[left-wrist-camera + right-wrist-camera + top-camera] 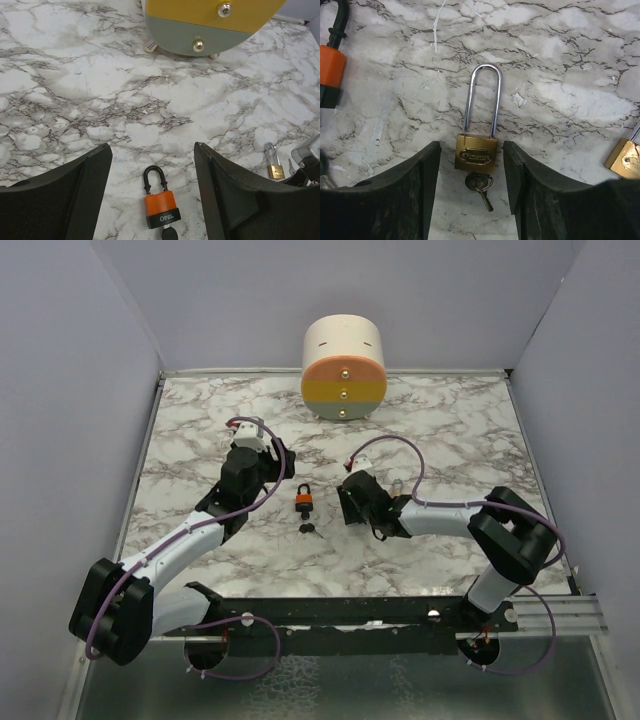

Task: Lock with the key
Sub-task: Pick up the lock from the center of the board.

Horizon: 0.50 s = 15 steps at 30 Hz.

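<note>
Right gripper (471,145): jaws partly open, flanking the body of brass padlock (476,156); small gap each side, nothing gripped.
Brass padlock: flat on marble table (560,75), key (480,186) in its keyhole.
Left gripper (152,147): wide open, empty.
Orange padlock (161,207): table centre, seen between the left fingers, black key (169,234) at its base.

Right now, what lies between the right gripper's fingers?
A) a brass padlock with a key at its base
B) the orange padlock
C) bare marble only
A: the right wrist view shows the brass padlock, key at its base, between the fingers of the right gripper; the orange padlock sits at the left edge.
</note>
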Motion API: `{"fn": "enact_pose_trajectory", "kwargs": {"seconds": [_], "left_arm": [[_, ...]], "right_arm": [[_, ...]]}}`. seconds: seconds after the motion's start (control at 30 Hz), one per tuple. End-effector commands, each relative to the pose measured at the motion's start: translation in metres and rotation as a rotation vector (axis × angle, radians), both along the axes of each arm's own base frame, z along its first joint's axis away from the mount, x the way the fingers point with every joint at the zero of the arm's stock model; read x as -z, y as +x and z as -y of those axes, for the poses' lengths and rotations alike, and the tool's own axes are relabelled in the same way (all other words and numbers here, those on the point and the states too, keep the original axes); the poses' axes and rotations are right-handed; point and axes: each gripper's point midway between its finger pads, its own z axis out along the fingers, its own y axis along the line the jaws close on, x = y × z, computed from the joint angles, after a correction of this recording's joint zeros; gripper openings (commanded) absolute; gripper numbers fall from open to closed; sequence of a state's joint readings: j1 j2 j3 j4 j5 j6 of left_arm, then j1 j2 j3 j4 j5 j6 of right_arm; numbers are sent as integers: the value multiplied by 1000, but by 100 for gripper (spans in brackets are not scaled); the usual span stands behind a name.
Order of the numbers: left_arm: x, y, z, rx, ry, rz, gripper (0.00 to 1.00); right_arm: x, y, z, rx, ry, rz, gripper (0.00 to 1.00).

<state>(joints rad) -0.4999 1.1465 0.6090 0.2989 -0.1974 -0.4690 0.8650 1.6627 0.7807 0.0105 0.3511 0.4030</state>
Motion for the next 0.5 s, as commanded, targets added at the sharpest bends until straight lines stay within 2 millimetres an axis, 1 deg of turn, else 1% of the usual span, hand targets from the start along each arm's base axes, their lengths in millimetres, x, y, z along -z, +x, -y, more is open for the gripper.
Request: {"fn": "enact_pose_trajectory", "kwargs": {"seconds": [0.0,0.07,0.37,0.47], "left_arm": [[-8,1,1,9,-27,25,70],[-8,1,1,8,-29,26,70],[-9,2,1,4,-44,25,70],[-9,2,1,3,-49,24,70]], "right_arm": [[29,-22,26,42,-117,-88,50],[29,-23,27,45,-125,-92,48],[32,-27,34,70,-150,-105,45],[34,-29,36,74,-164,-118,41]]}}
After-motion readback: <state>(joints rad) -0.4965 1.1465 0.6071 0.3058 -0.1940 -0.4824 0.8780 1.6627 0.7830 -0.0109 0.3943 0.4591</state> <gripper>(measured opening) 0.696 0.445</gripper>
